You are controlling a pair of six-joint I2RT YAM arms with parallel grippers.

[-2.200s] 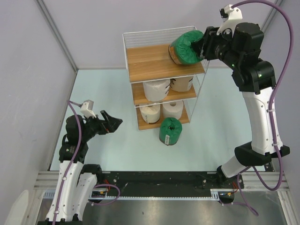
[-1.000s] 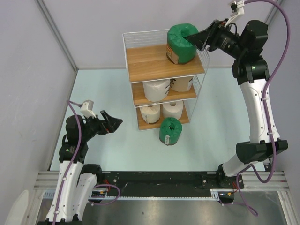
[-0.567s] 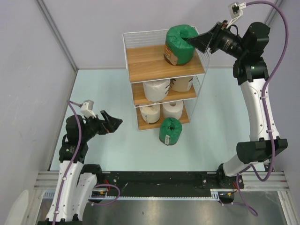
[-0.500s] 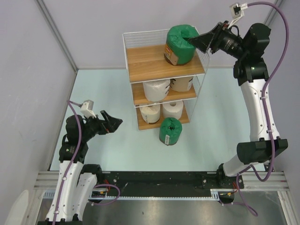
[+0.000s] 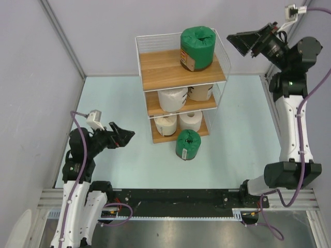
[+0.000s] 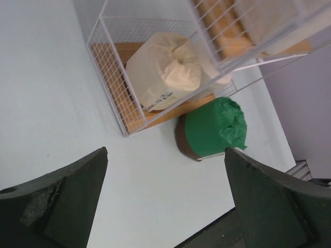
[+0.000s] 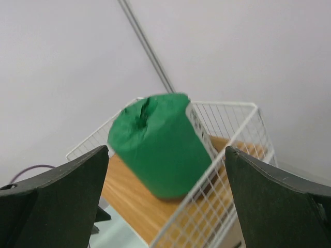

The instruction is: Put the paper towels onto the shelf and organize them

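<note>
The white-wire shelf (image 5: 160,70) stands mid-table. One dark green paper towel roll (image 5: 197,48) (image 7: 158,147) stands upright at the back right of the top board. My right gripper (image 5: 240,44) (image 7: 166,150) hangs open to the right of the shelf, clear of the roll. A cream roll (image 5: 172,98) and a tan roll (image 5: 201,92) fill the middle tier. Two cream rolls (image 5: 165,124) (image 5: 190,120) sit on the bottom board. A second green roll (image 5: 187,144) (image 6: 212,129) lies on the table in front of the shelf. My left gripper (image 5: 123,135) (image 6: 165,155) is open and empty, left of it.
The shelf's raised wire rim (image 7: 227,134) runs between my right gripper and the top roll. Grey walls close in on the left and back. The pale table (image 5: 114,103) spreads round the shelf, and a metal rail (image 5: 170,199) runs along its near edge.
My right gripper has opened, let go of the green roll on the top board and drawn back to the right. The roll now stands upright. The left arm has barely moved.
</note>
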